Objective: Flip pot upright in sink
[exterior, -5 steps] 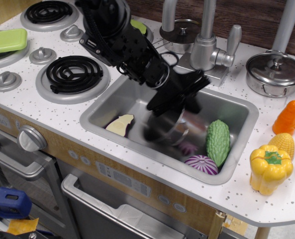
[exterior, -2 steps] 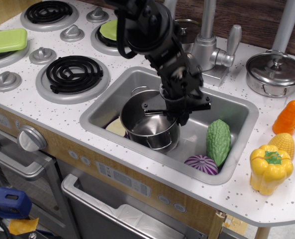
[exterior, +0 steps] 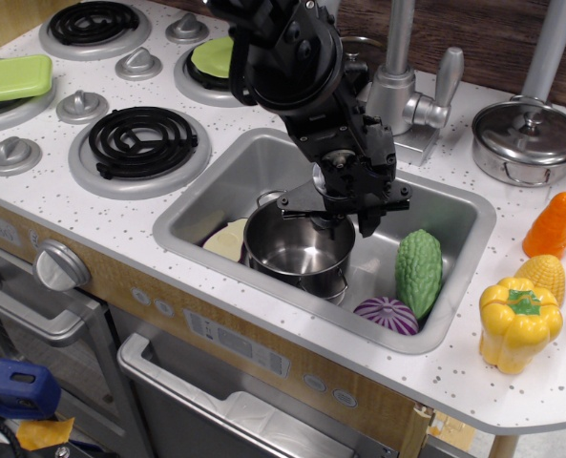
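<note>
The shiny steel pot [exterior: 297,250] stands upright in the grey sink [exterior: 254,170], mouth up, near the front left of the basin. A loop handle shows at its far left rim. My black gripper [exterior: 345,219] reaches down from the back and sits at the pot's far right rim. Its fingers stand open at that rim, one inside and one outside.
In the sink lie an eggplant slice [exterior: 225,240] left of the pot, a green gourd [exterior: 417,270] and a purple onion half [exterior: 386,314] at the right. The faucet [exterior: 397,86] stands behind. A lidded pot [exterior: 528,140], yellow pepper [exterior: 518,322] and corn [exterior: 545,275] sit at the right.
The pot has turned from tilted on its side to upright and settled lower in the sink. My gripper has swung round with it and stayed at its rim.
</note>
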`<state>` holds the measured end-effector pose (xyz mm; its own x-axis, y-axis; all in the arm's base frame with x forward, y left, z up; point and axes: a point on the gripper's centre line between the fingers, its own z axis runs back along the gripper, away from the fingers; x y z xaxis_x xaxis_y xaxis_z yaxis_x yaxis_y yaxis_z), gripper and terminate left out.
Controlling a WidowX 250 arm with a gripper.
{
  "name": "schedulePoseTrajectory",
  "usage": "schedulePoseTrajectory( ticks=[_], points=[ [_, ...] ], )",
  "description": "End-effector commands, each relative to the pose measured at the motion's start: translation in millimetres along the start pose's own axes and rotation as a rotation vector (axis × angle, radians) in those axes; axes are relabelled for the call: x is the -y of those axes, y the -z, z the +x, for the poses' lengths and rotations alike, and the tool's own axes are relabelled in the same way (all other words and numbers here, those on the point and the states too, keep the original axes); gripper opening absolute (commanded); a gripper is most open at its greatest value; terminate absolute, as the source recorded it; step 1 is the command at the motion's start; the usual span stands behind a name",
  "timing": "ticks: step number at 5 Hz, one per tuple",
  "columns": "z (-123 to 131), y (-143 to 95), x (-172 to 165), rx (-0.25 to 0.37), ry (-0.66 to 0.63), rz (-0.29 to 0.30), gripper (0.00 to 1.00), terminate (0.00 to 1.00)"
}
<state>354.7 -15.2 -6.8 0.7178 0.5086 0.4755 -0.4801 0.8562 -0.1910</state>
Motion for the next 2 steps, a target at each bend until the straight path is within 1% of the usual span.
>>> schedulePoseTrajectory(
  ticks=[1, 2],
  points=[
    [9.8, -9.0, 5.7, 0.032, -0.005, -0.024, 1.0, 0.0],
    [9.8, -9.0, 5.7, 0.032, -0.005, -0.024, 1.0, 1.0]
  ],
)
